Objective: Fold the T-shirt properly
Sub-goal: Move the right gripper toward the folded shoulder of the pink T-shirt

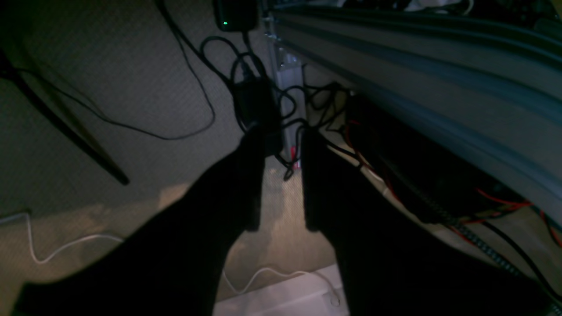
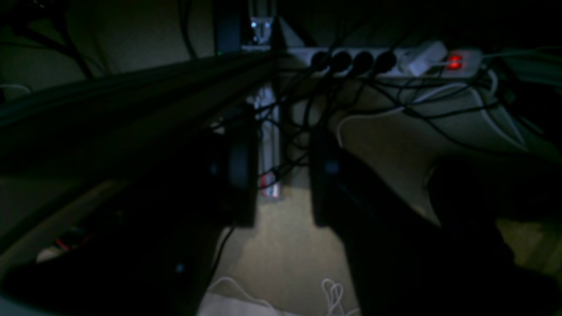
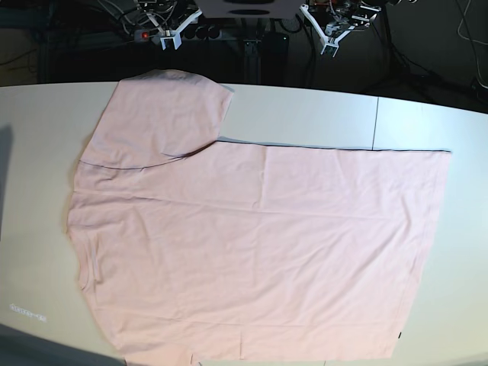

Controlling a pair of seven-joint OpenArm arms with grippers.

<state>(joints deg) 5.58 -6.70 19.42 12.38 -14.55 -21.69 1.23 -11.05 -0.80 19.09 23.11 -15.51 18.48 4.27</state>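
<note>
Right now you have both arms parked behind the table's [image 3: 427,122] far edge, nowhere near the cloth. The T-shirt [image 3: 259,244] lies flat and plain side up across most of the tabletop, collar toward the base view's left, hem toward its right, one sleeve spread toward the far edge; the near sleeve runs out of frame at the bottom.

Your left gripper [image 1: 283,184] looks down at the floor and a tangle of cables [image 1: 263,101], its jaws spread with a clear gap and nothing between them. Your right gripper [image 2: 283,188] is the same: fingers apart, empty, hanging over the carpet in front of a power strip [image 2: 386,61].

So, by my reading, no fold is made yet; you are at the very start of the first one.

For the next move, bring both grippers in over the table and down to one long edge of the shirt. Take the cloth at two well-separated points, say near the shoulder and near the hem on the same side. Pinch only the layers you mean to lift, then carry that edge across evenly so the crease runs straight.
</note>
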